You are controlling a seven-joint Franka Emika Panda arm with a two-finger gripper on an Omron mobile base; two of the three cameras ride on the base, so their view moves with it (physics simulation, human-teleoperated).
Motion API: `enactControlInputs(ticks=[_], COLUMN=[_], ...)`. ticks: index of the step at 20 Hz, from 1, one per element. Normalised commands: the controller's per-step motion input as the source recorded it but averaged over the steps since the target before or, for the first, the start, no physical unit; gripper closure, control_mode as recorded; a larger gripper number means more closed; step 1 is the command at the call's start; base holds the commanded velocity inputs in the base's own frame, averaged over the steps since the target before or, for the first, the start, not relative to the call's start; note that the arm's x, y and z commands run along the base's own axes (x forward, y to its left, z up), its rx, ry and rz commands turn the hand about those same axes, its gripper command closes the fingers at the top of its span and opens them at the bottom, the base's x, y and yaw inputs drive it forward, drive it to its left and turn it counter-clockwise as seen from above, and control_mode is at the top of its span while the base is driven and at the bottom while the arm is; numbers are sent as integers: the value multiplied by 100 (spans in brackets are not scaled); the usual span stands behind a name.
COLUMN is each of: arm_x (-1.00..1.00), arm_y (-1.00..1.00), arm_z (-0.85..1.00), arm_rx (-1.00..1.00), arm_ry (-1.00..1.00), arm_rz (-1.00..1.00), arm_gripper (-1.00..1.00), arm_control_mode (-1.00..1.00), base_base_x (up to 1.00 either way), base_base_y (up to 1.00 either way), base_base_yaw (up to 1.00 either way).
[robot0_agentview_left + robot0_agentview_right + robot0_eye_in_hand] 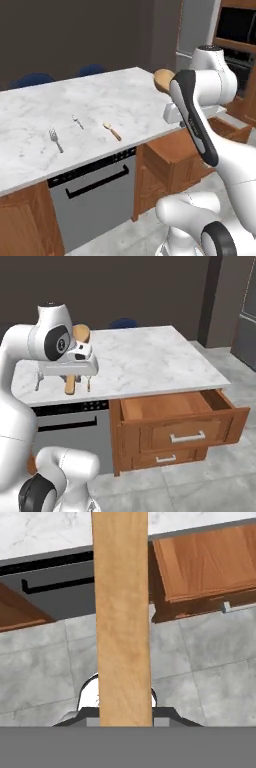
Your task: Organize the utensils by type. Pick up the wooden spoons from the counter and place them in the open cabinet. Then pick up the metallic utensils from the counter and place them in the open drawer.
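Dark wall [150, 286]; grey tiled floor [210, 677]; blue chairs [32, 79]; dishwasher [95, 200].

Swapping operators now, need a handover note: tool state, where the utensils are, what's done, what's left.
Tool: shut on a wooden spoon, held up in the air off the counter edge, bowl up, handle hanging down.
Counter: a second wooden spoon, the metal fork and the small metal spoon lie there, apart from each other.
Drawer: open, nothing in it.
Done: one wooden spoon picked up.
Left: put both wooden spoons in the cabinet, then fork and metal spoon in the drawer.
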Motion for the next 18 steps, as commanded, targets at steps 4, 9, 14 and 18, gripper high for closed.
enactControlInputs(ticks=[4, 9, 14, 18], arm_x=[0, 0, 0, 0], arm_y=[0, 0, 0, 0], arm_z=[0, 0, 0, 0], arm_rx=[0, 0, 0, 0], arm_ry=[0, 0, 0, 0], arm_rz=[0, 0, 0, 0], arm_gripper=[100, 100, 100, 100], arm_control_mode=[100, 100, 100, 100], base_base_x=[-63, -20, -47, -57], base_base_y=[16, 7, 0, 0], base_base_yaw=[-68, -84, -84, -79])
